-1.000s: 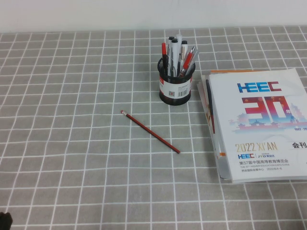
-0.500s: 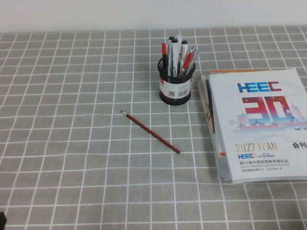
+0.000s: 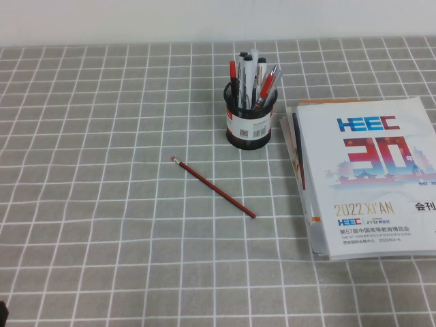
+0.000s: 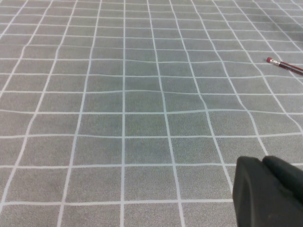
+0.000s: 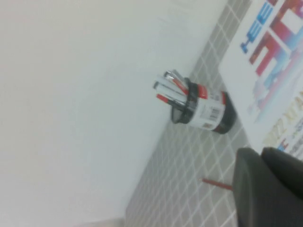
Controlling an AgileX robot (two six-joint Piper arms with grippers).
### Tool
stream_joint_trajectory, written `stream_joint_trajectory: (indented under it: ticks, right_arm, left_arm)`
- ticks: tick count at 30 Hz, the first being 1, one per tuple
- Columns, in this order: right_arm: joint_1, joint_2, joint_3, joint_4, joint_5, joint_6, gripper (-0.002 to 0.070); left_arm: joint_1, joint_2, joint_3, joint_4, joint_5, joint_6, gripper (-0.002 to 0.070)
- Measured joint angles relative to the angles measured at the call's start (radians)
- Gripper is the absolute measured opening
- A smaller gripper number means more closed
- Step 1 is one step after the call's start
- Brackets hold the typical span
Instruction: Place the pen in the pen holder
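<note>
Lying flat mid-bench, the pen (image 3: pixel 213 187) sits diagonal, near the pen holder (image 3: pixel 248 124) toward the far edge. Grip it mid-shaft — square to its axis. Left end effector (image 4: pixel 270 191) waits at the near-left corner, right end effector (image 5: pixel 267 187) off right — both shut and empty.

Only a dark sliver of the left gripper (image 3: pixel 3 313) is caught at the lower left edge of the high view, and its wrist view shows one black corner (image 4: pixel 270 191). The right gripper (image 5: pixel 270 187) is out of the high view. The pen (image 4: pixel 285 65) is whole in the high view. The booklet (image 3: pixel 368 177) is cut at the right edge.
</note>
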Motion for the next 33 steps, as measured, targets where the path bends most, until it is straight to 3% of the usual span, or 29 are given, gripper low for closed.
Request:
stream_joint_trajectory:
  ticks: [4,11,17,20,26,33]
  right_arm:
    - [0.000,0.000,0.000,0.013,0.018,0.000,-0.0013]
    - [0.000,0.000,0.000,-0.126,0.079,-0.031,-0.0013]
    - [0.000,0.000,-0.032,-0.142,0.181,-0.222,-0.0013]
    - [0.000,0.011,-0.133,-0.231,0.273,-0.283,-0.0013]
    - [0.000,0.211,-0.369,-0.495,0.358,-0.304,-0.0013]
    - [0.003,0.506,-0.559,-0.664,0.423,-0.367,-0.0013]
  left_arm:
    - [0.000,0.000,0.000,0.000,0.000,0.000,-0.0005]
    - [0.000,0.000,0.000,0.000,0.000,0.000,-0.0005]
    - [0.000,0.000,0.000,0.000,0.000,0.000,-0.0005]
    - [0.000,0.000,0.000,0.000,0.000,0.000,-0.0005]
    - [0.000,0.000,0.000,0.000,0.000,0.000,-0.0005]
    - [0.000,0.000,0.000,0.000,0.000,0.000,-0.0005]
